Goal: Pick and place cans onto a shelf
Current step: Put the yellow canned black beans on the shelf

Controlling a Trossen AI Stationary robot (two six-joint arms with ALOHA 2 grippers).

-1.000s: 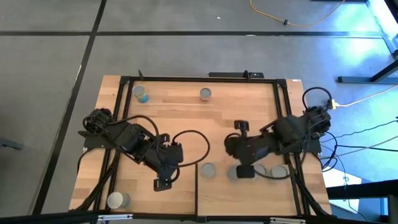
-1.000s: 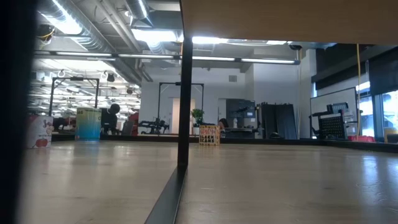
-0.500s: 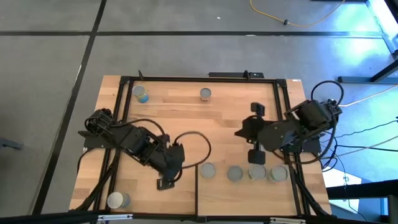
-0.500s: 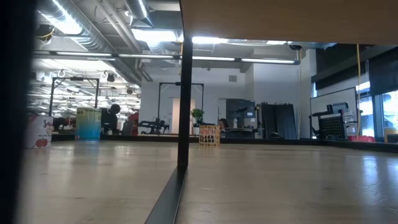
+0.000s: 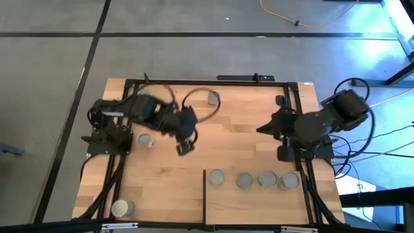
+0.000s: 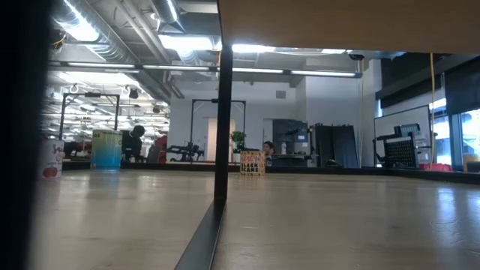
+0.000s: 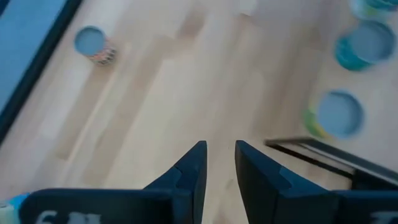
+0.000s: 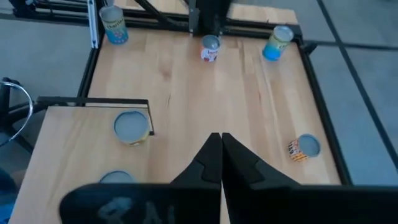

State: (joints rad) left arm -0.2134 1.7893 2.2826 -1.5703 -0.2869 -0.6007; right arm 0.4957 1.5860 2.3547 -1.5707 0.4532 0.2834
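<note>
The cans are split between the shelf (image 5: pixel 252 207) and the bare tabletop (image 5: pixel 246 129). A row of four cans (image 5: pixel 244 181) stands along the shelf's far edge, from near its left corner to its right corner, tops grey-silver, close together. The one at the left end (image 8: pixel 132 127) wears a green-yellow label. Level with the shelf's near edge and well to its left, the corner can (image 5: pixel 122 208) stands alone by the table's left rim.

Well past the middle of the shelf's far edge hangs the right gripper (image 5: pixel 283 154), its two fingers pressed flat together with nothing in them. Past the shelf's far left corner, a little to the left of it, hangs the left gripper (image 5: pixel 184 146). Its fingers (image 7: pixel 194 163) stand a narrow gap apart and the gap is empty.

Farther left of the shelf at about that depth sits the red-and-white can (image 5: pixel 145 140). Well beyond the shelf, near the table's far rim, stand the far can (image 5: pixel 213 98) and, to its left, the blue can (image 8: pixel 277 42), which the left arm (image 5: pixel 139 107) covers from above.
</note>
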